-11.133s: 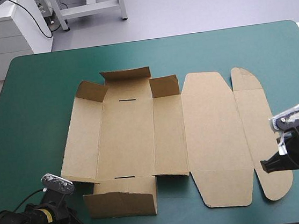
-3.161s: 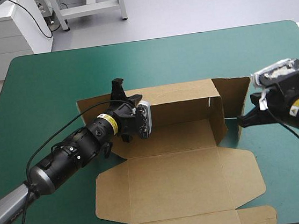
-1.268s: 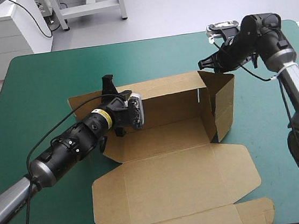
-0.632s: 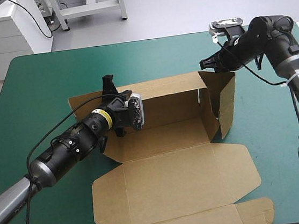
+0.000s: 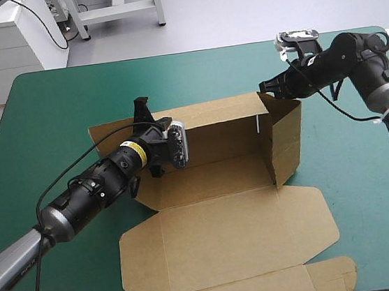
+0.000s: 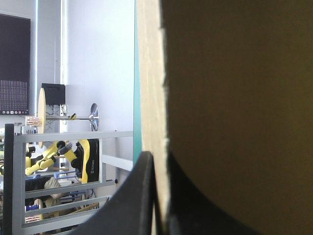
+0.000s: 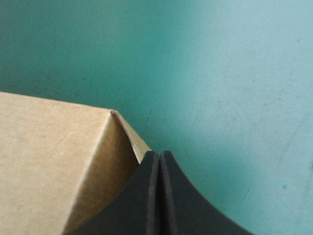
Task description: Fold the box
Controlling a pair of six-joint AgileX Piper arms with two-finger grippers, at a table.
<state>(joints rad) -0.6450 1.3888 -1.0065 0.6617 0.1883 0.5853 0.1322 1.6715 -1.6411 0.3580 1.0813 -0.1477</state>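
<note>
We find the brown cardboard box [image 5: 219,178] mid-table on the teal-green cover [image 5: 51,120]: far and right walls raised, lid flat nearside. The left gripper [image 5: 143,115] clamps the far wall; the right gripper [image 5: 266,85], fingers pressed together, sits at the far right corner. The left arm [image 5: 87,193] hides the box's left end.

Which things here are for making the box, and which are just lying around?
For the job: the box, the left gripper shut on its back wall, the right gripper at its corner.
Just lying about: the teal-green table cover underneath.
</note>
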